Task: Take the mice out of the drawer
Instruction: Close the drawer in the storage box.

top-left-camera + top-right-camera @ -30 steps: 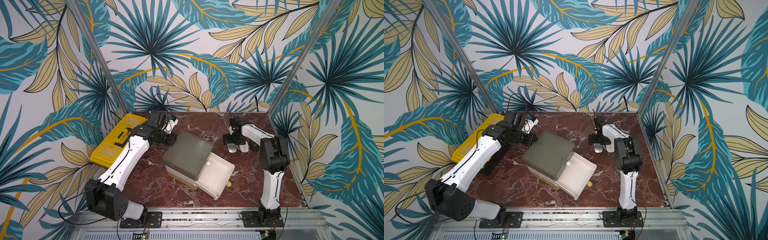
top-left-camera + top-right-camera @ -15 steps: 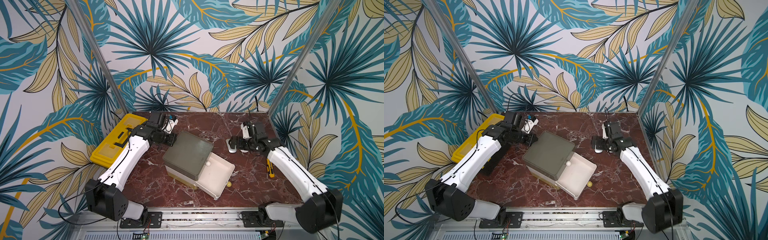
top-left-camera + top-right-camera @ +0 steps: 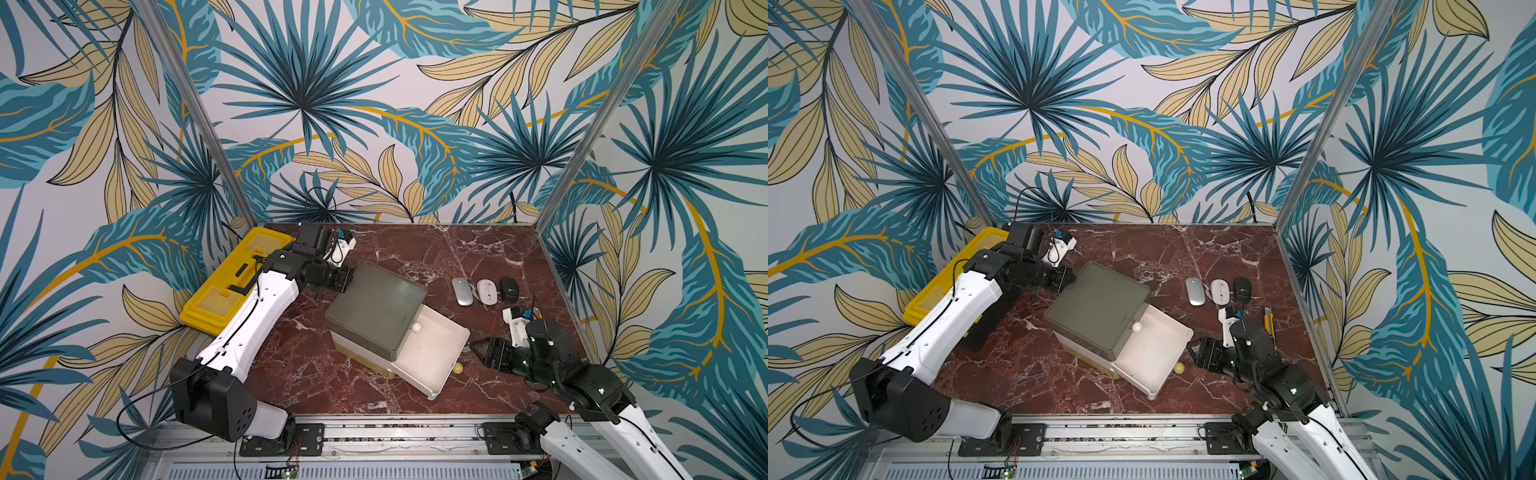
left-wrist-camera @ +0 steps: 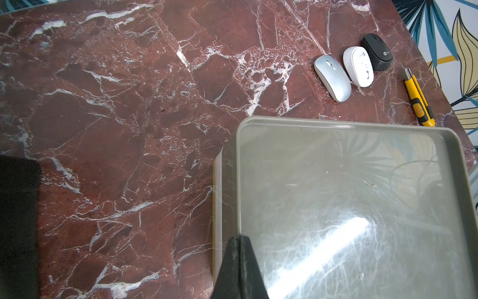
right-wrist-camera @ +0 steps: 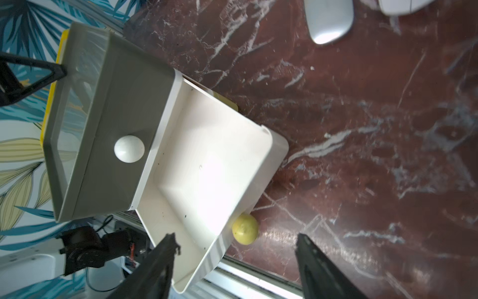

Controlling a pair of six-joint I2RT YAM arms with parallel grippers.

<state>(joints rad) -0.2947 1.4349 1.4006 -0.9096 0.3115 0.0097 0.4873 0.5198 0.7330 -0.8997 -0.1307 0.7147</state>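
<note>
The right wrist view looks into the pulled-out white drawer [image 5: 269, 160]: a white floor with a few dark specks. The right tool [image 5: 236, 240] has its fingers spread wide, with the drawer's front corner and a pale yellow knob [image 5: 245, 228] just ahead between them; a white knob [image 5: 129, 148] sits on the grey drawer unit [image 5: 111, 108] above. Only the left wrist view shows the left tool [image 4: 240, 259] closely: its fingers are pressed together, tips over the edge of the unit's grey top.

In both top views the silver mouse [image 3: 462, 291], white mouse [image 3: 487, 291] and black mouse [image 3: 509, 289] lie side by side on the red marble surface [image 3: 415, 249], off to the right tool's side toward the back wall and well apart from the drawer. A yellow-black utility knife [image 3: 1269, 322] lies beside that arm. A yellow case [image 3: 232, 282] lies behind the left arm.
</note>
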